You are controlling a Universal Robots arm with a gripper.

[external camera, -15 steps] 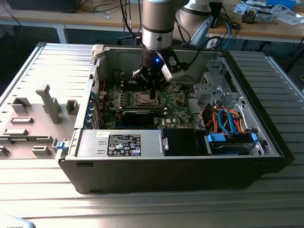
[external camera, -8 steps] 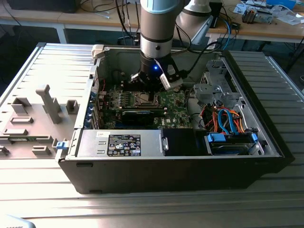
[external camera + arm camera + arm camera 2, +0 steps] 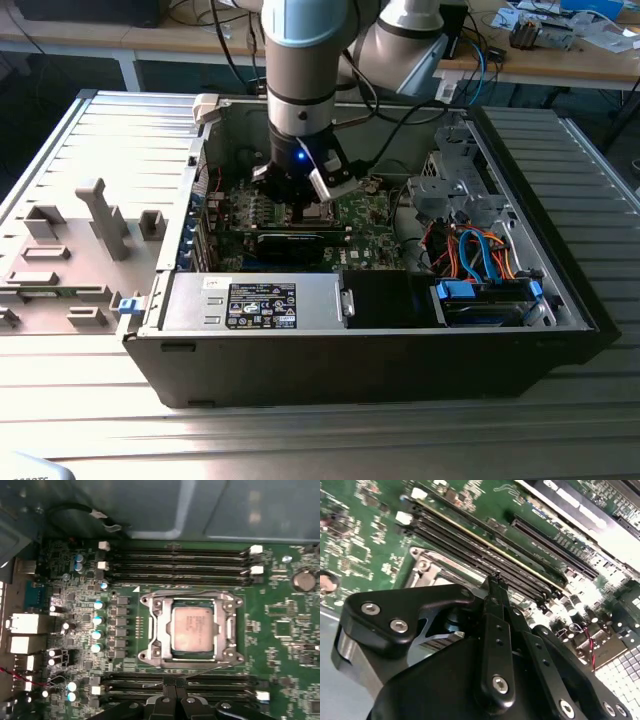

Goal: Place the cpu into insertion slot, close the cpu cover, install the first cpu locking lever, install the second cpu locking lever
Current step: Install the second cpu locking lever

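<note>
The cpu (image 3: pixel 193 631), dull silver-grey and square, sits in the insertion slot (image 3: pixel 159 630) on the green motherboard (image 3: pixel 280 625), and the cpu cover (image 3: pixel 222 630) lies closed around it, as far as I can judge. The first wrist view shows this; the second wrist view shows the memory slots (image 3: pixel 485 555). My claw (image 3: pixel 172 682) hangs pinched shut, empty, just beside the socket, over memory slots.
</note>
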